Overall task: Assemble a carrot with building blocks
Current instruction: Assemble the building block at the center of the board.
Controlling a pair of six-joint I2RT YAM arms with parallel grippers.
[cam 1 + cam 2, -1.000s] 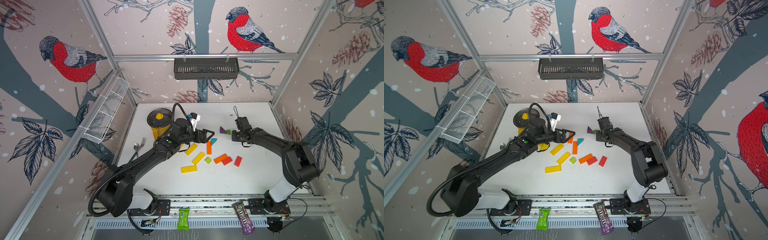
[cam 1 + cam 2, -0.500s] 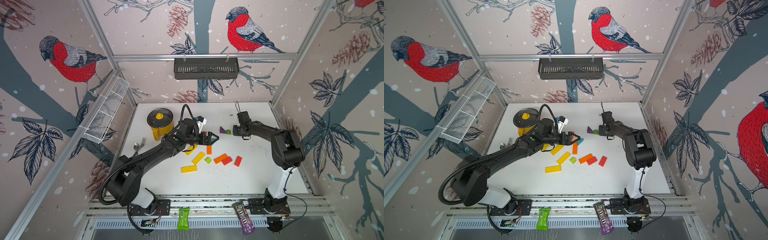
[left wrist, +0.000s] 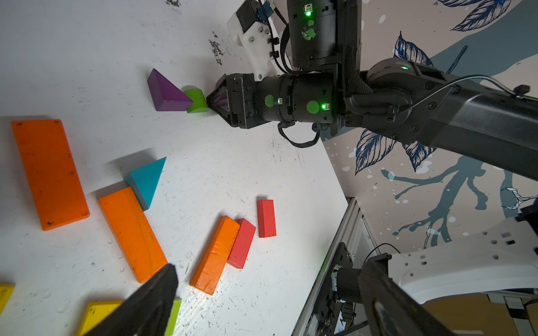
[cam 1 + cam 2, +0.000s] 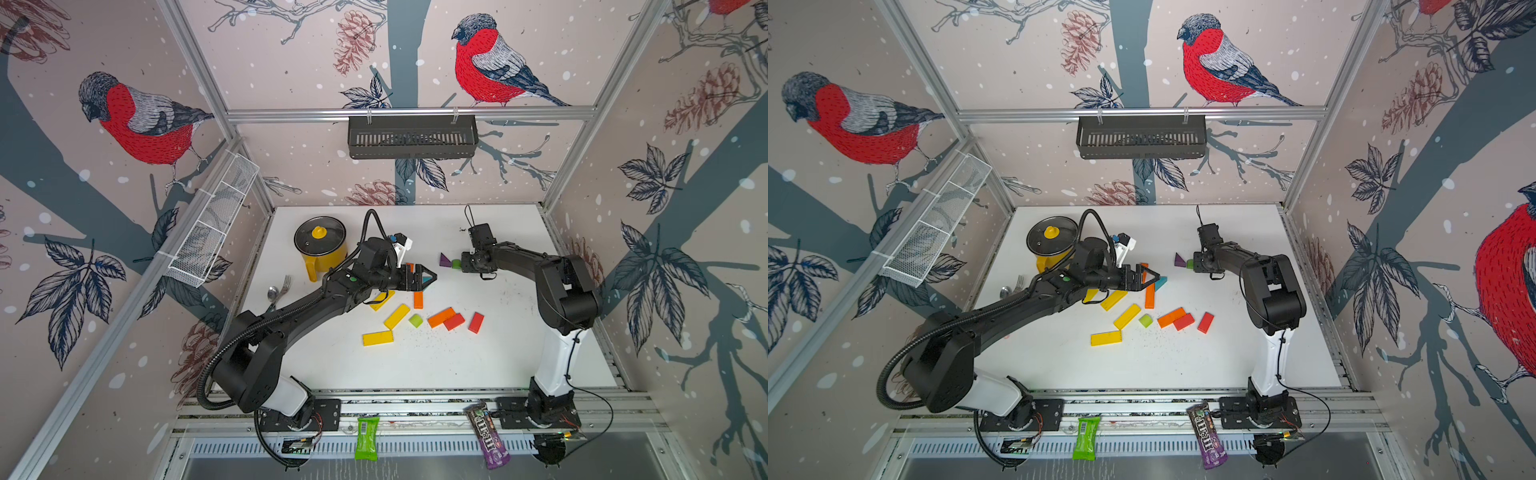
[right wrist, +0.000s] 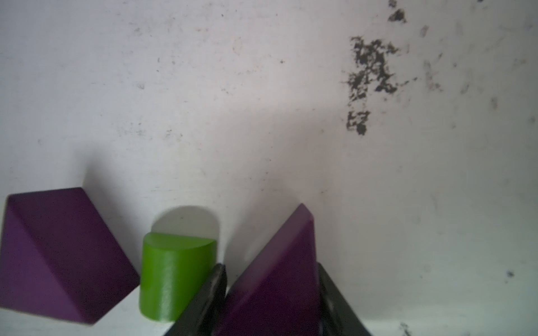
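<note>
Building blocks (image 4: 397, 316) scattered mid-table, yellow pot (image 4: 322, 253) behind. Right gripper (image 5: 270, 266) clamps a purple triangle (image 5: 285, 247), lime block (image 5: 174, 276) just beside its jaw. Left gripper (image 4: 428, 277) hangs wide open over teal triangle (image 3: 145, 180).

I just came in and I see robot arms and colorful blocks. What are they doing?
Two robot arms are building a carrot from blocks on a white table. The right gripper has a purple triangle between its jaws, right beside a green block and a second purple triangle. The left gripper is open and empty, hovering over a teal triangle and orange bars. Yellow bars and red bars lie loose nearby. No carrot shape yet.
</note>
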